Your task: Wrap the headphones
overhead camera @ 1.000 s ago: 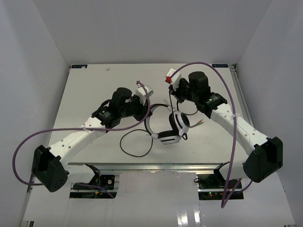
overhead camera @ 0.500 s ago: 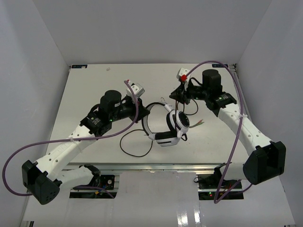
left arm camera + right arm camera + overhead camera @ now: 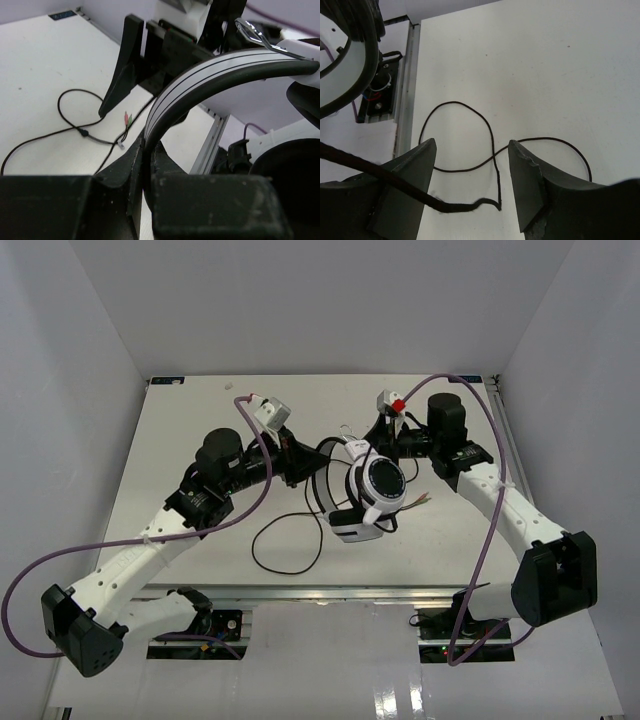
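Left gripper (image 3: 148, 159) clamped on the headband (image 3: 225, 67), right gripper (image 3: 470, 146) parted near it: seems mid-wrap; calls next for pinching the loose cord (image 3: 493, 157).

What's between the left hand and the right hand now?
The headphones, in the top view: the left hand grips their headband, and the open right hand is just beyond the earcup.

Headphones (image 3: 225, 70): cropped and blurred parts
Left wrist: earcup (image 3: 282, 167) cut by right edge, cord (image 3: 81, 132) exits left. Right wrist: headband (image 3: 342, 70) cropped top-left; nearest cord blurred.
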Robot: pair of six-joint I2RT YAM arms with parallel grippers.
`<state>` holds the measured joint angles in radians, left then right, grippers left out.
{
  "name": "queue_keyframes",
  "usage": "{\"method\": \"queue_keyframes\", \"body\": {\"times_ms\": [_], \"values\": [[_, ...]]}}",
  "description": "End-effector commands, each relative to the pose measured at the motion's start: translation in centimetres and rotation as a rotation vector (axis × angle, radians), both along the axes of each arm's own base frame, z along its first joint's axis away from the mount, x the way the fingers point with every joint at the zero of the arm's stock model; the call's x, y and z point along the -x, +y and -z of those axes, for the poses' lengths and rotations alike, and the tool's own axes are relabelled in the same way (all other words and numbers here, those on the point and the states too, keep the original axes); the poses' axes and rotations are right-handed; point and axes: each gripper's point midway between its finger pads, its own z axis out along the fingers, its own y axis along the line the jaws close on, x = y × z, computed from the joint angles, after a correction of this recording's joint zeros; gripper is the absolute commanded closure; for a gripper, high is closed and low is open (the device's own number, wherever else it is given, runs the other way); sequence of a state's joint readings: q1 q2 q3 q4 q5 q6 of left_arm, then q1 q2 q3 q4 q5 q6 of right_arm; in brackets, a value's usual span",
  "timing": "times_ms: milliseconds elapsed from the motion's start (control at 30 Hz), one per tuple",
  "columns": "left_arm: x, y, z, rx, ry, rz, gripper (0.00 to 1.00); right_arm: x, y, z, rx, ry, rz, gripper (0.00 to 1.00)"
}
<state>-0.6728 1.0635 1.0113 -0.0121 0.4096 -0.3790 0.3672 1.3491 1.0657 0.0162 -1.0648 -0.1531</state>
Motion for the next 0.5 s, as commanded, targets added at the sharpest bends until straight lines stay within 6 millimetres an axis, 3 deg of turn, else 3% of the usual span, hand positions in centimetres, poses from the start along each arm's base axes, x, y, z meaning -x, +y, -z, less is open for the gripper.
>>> {"method": "queue_keyframes", "body": {"times_ms": [0,267,467], "values": [[0.8,0.9,-9.6,0.300,-0.074,-0.037,1.00,1.6,0.3,-2.1,-0.104,0.043,-0.098,0.31],[-0.8,0.7,-13.2,0.447,-0.021,-0.084,1.00,3.0,0.7,-1.8,-0.212,0.129,-0.153,0.21],[-2.6,1.8,-16.5,0.531,-0.030,-0.186,1.00,4.1,1.3,-1.4,-0.288,0.092,-0.185,0.18]]}}
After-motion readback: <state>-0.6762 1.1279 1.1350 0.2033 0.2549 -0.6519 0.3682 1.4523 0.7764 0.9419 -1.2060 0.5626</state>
